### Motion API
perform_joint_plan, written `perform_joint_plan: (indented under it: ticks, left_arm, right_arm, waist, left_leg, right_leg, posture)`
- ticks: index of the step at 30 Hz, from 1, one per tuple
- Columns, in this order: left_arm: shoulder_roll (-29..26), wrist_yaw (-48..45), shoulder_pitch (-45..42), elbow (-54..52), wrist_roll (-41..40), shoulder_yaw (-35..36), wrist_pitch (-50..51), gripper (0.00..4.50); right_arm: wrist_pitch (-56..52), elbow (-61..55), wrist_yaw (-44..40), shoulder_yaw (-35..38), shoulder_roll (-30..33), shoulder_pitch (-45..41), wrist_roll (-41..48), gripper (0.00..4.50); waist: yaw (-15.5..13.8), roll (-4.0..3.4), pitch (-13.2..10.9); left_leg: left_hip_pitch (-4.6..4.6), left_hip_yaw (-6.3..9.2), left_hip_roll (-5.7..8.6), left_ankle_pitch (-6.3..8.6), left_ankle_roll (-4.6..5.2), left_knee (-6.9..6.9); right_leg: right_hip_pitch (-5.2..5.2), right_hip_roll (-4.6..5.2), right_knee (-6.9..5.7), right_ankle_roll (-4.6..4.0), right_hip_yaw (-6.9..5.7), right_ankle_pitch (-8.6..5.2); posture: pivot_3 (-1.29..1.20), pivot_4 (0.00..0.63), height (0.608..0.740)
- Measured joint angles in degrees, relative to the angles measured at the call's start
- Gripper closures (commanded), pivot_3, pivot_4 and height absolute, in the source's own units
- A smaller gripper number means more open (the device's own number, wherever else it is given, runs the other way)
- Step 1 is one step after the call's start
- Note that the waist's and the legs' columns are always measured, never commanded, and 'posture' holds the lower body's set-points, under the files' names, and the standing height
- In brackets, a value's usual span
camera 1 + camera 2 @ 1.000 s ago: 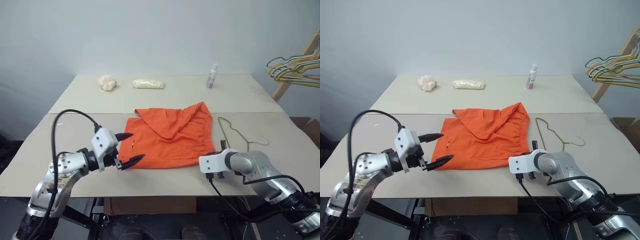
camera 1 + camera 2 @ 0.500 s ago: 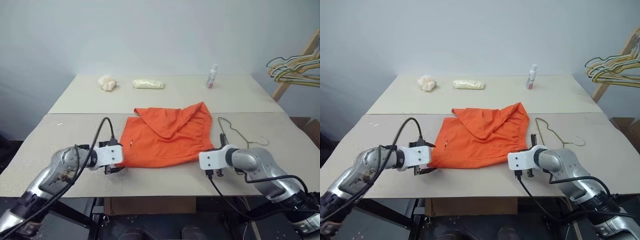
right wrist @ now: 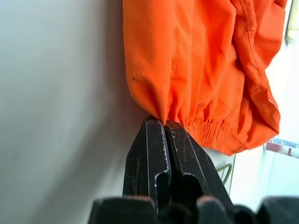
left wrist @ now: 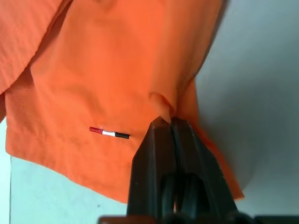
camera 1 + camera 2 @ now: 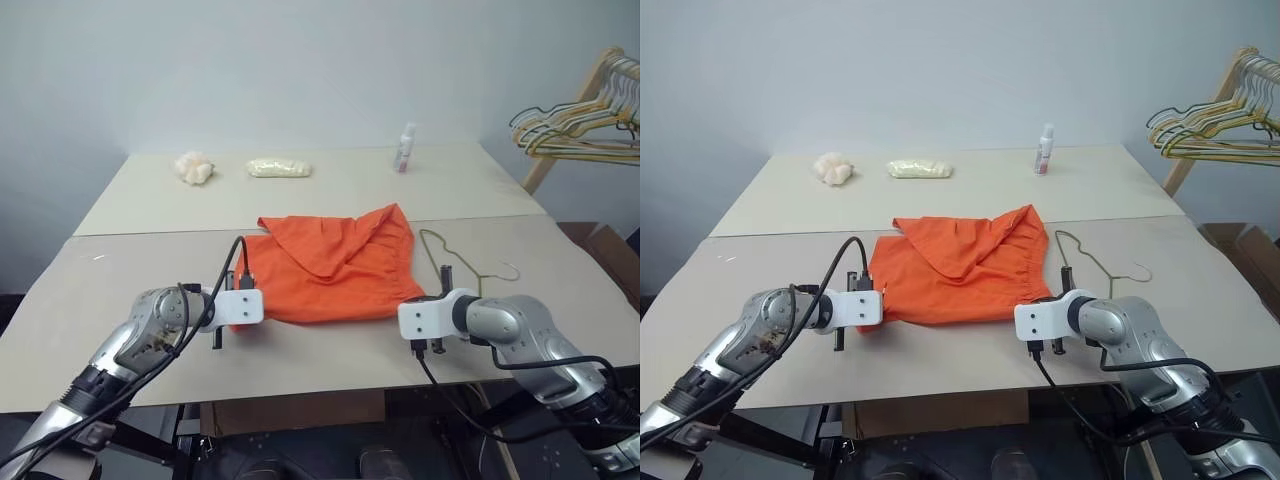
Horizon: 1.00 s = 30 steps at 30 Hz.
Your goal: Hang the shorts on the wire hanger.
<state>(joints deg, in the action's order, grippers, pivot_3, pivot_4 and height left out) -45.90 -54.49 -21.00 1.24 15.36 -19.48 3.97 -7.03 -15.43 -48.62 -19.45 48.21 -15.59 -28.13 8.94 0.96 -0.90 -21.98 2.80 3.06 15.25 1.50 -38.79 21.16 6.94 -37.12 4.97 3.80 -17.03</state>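
The orange shorts [image 5: 335,265] lie flat in the middle of the table, with one flap folded over on top. My left gripper [image 4: 167,120] is shut on a pinch of fabric at their near left corner, close to a small striped tag [image 4: 109,133]. At the near right corner, by the gathered waistband [image 3: 219,135], my right gripper [image 3: 161,122] is shut on the cloth. The thin wire hanger [image 5: 455,262] lies on the table just right of the shorts, its hook pointing right.
A bunch of yellow and green hangers [image 5: 565,125] hangs on a wooden rack at the far right. Along the table's back stand a white bottle [image 5: 405,148], a pale packet [image 5: 279,168] and a crumpled white lump [image 5: 194,167]. The table's front edge [image 5: 300,395] runs below both wrists.
My left gripper came down from above the table with its fingers open and closed on the shorts' near left corner. The head camera turned right. The right gripper closed on the cloth.
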Motion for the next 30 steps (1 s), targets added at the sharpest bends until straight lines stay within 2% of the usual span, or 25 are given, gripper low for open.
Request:
perform_joint_plan:
  ticks: [4, 6, 9, 12, 15, 17, 19, 20, 22, 24, 26, 28, 30]
  left_arm:
    - [-5.5, -8.28, -0.83, 0.92, -4.56, 0.44, -6.29, 4.49]
    - [-11.93, -17.0, -0.17, 0.74, -10.32, 1.01, -13.02, 4.49]
    - [-15.28, -22.78, 0.37, -0.54, -14.84, 2.79, -16.44, 4.49]
    - [-14.51, -23.03, 0.52, -0.59, -15.81, 3.73, -15.9, 4.49]
    - [-9.77, -19.03, -3.25, 0.31, -15.12, 4.1, -11.31, 4.49]
    - [-5.39, -14.92, -9.71, 4.34, -13.79, 4.31, -7.64, 4.49]
    - [1.06, -6.8, -21.25, 14.04, -10.58, 4.78, -4.27, 4.49]
    - [4.46, -0.35, -28.24, 20.51, -8.49, 5.04, -3.65, 4.49]
    - [10.01, 15.23, -42.63, 33.94, -4.12, 6.44, -4.21, 4.49]
    - [13.39, 31.1, -53.8, 46.28, -1.51, 8.52, -7.01, 4.49]
    - [14.09, 42.11, -60.23, 53.43, -0.22, 10.08, -11.4, 4.49]
    - [14.24, 49.23, -63.83, 58.46, 1.29, 10.12, -18.45, 4.49]
    - [14.06, 50.41, -64.45, 60.64, 1.59, 10.13, -24.3, 4.49]
  right_arm:
    - [6.93, 1.24, -1.81, 0.93, 1.7, -0.41, 5.0, 4.5]
    - [15.74, 2.63, -6.08, 2.37, 5.66, -0.41, 12.07, 4.5]
    - [21.37, 3.37, -10.5, 3.12, 7.65, -0.48, 18.57, 4.5]
    - [23.14, 7.93, -11.5, 3.22, 6.69, -3.42, 20.4, 4.5]
    - [22.22, 15.01, -8.86, 3.92, 3.38, -10.76, 19.07, 4.5]
    - [19.92, 20.9, -4.11, 4.66, -1.05, -17.85, 17.16, 4.5]
    - [16.94, 30.1, 5.18, 4.78, -7.56, -27.92, 13.28, 4.5]
    - [15.77, 35.54, 11.47, 4.83, -10.65, -33.54, 11.12, 4.5]
    - [13.92, 46.09, 25.33, 6.84, -16.28, -44.83, 8.24, 4.5]
    - [15.59, 55.42, 39.39, 9.47, -19.56, -53.26, 7.01, 4.5]
    - [19.15, 60.64, 48.95, 11.33, -20.56, -57.46, 6.8, 4.5]
    - [24.48, 64.45, 55.78, 11.63, -21.42, -59.05, 6.71, 4.5]
    - [28.35, 66.46, 58.58, 11.62, -21.55, -58.05, 6.62, 4.5]
  waist:
    - [0.71, -0.01, -0.01]
    - [1.26, -0.06, -0.05]
    - [1.38, -0.07, -0.05]
    - [1.2, -0.09, -0.1]
    - [0.97, -0.06, -0.18]
    - [0.87, -0.04, -0.19]
    - [0.91, 0.02, -0.24]
    - [0.95, 0.08, -0.27]
    - [1.38, 0.13, -0.28]
    - [2.03, 0.18, -0.24]
    - [3.02, 0.17, -0.21]
    - [4.09, 0.17, -0.2]
    - [4.9, 0.17, -0.2]
  left_leg:
    - [0.0, 0.0, -0.01, 0.0, 0.0, 0.04]
    - [-0.02, 0.01, -0.02, 0.01, 0.0, 0.05]
    - [0.13, 0.02, -0.04, 0.02, 0.02, 0.04]
    - [0.58, 0.01, -0.04, 0.03, 0.05, 0.03]
    - [0.86, 0.03, -0.04, 0.04, 0.06, 0.03]
    - [0.85, 0.06, -0.03, 0.03, 0.06, 0.01]
    - [0.77, 0.11, 0.08, -0.02, 0.01, -0.09]
    - [0.75, 0.15, 0.1, -0.02, -0.01, -0.1]
    - [0.09, 0.2, 0.16, -0.28, -0.44, -0.05]
    - [-0.6, 0.2, 0.22, -0.48, -0.76, -0.09]
    - [-0.83, 0.3, 0.26, -0.45, -0.75, 0.12]
    - [-0.89, 0.35, 0.42, -0.38, -0.66, 0.44]
    - [-1.02, 0.35, 0.58, -0.35, -0.58, 0.51]
  right_leg:
    - [0.01, 0.02, 0.03, 0.0, 0.01, 0.0]
    - [0.03, 0.05, 0.04, 0.0, 0.0, 0.0]
    - [-0.13, 0.07, 0.06, 0.0, -0.01, 0.0]
    - [-0.59, 0.05, 0.08, 0.03, 0.0, -0.02]
    - [-0.89, -0.01, 0.1, 0.07, -0.02, -0.04]
    - [-0.87, -0.03, 0.05, 0.07, -0.04, -0.04]
    - [-0.77, -0.03, 0.02, 0.07, -0.05, -0.03]
    - [-0.76, -0.02, -0.01, 0.08, -0.07, -0.03]
    - [-0.01, 0.07, -0.09, 0.09, -0.08, 0.0]
    - [1.0, 0.16, -1.04, 0.11, -0.07, 0.02]
    - [1.44, 0.26, -1.4, 0.11, -0.04, 0.02]
    - [1.67, 0.43, -1.56, 0.12, 0.01, 0.03]
    - [1.77, 0.53, -1.53, 0.13, 0.07, 0.03]
  posture:
    - [-0.2, 0.0, 0.74]
    - [-0.18, 0.0, 0.74]
    - [-0.17, 0.0, 0.74]
    - [-0.16, 0.0, 0.74]
    - [-0.16, 0.0, 0.74]
    - [-0.16, 0.0, 0.74]
    - [-0.16, 0.0, 0.74]
    - [-0.16, 0.0, 0.74]
    - [-0.16, 0.0, 0.74]
    - [-0.16, 0.0, 0.74]
    - [-0.16, 0.0, 0.74]
    - [-0.16, 0.0, 0.74]
    - [-0.16, 0.0, 0.74]
